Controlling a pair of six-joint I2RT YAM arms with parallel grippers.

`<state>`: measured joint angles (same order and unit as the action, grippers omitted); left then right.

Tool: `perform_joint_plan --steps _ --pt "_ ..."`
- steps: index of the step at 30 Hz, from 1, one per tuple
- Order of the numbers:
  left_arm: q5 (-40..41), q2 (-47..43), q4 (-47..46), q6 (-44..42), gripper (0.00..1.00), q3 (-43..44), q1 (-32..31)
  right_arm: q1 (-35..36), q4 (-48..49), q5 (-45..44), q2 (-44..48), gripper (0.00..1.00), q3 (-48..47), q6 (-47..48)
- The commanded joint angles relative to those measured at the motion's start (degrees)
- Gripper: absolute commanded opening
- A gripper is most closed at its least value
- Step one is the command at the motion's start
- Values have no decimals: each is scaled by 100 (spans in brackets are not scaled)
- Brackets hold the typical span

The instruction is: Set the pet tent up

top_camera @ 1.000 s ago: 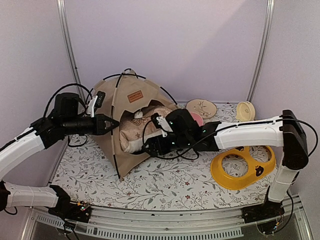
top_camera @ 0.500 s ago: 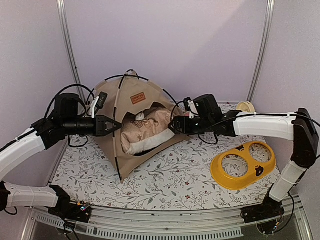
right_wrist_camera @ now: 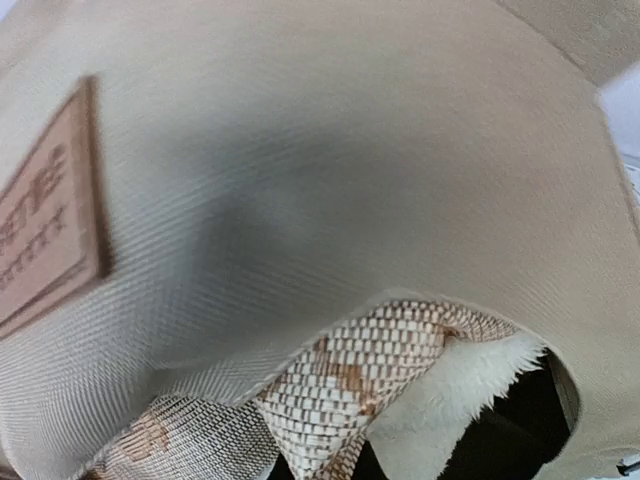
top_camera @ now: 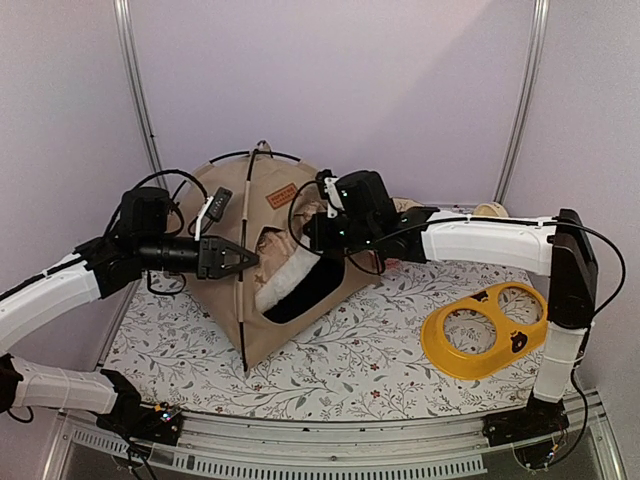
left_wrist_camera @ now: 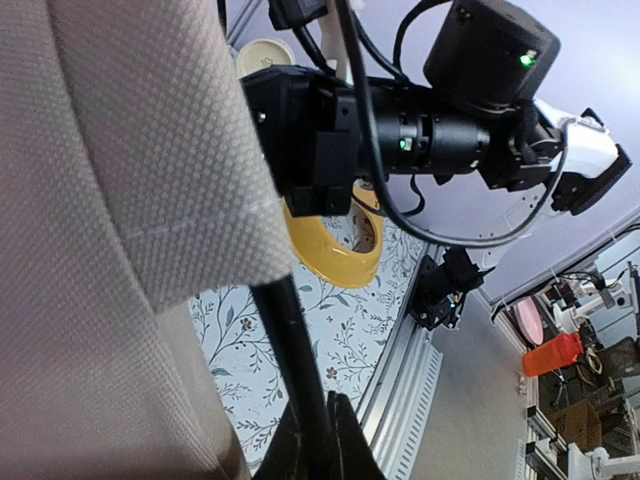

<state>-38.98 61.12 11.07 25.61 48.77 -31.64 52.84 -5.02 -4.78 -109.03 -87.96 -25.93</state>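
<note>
pet tent (top_camera: 270,335): upright on table (top_camera: 340,365) | left gripper (top_camera: 243,259): pinching its front pole (left_wrist_camera: 290,340) | right gripper (top_camera: 310,232): shut on the pillow's patterned fabric, covering the doorway top | pillow (top_camera: 285,283): inside | yellow bowl (top_camera: 487,330): to its right

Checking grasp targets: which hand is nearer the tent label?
Right. The right hand is at the tent front, just below-right of the label; the left hand is farther down-left, shut on the pole.
</note>
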Motion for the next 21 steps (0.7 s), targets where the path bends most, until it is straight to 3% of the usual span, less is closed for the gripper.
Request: perform_joint_plan --steps 1,7,10,12,15,17,21 --pt "-398 -98 -300 -105 0 118 -140 346 220 -659 -90 0 -208 500" --pt "254 -409 -194 55 0 122 13 -295 -294 -131 -682 1 618 -311" --pt "653 -447 -73 184 0 -17 196 -232 -97 -12 -331 16 968 -333" --pt "731 -458 -129 273 0 -159 311 -124 -110 -86 -55 38 1009 -261" --pt "824 -483 -241 394 0 -311 375 76 -274 -252 344 58 862 -82" --pt "984 -481 -157 396 0 -301 386 214 -388 -461 611 66 781 35" --pt "1119 -506 -65 417 0 -307 421 425 -676 -895 1023 67 722 34"
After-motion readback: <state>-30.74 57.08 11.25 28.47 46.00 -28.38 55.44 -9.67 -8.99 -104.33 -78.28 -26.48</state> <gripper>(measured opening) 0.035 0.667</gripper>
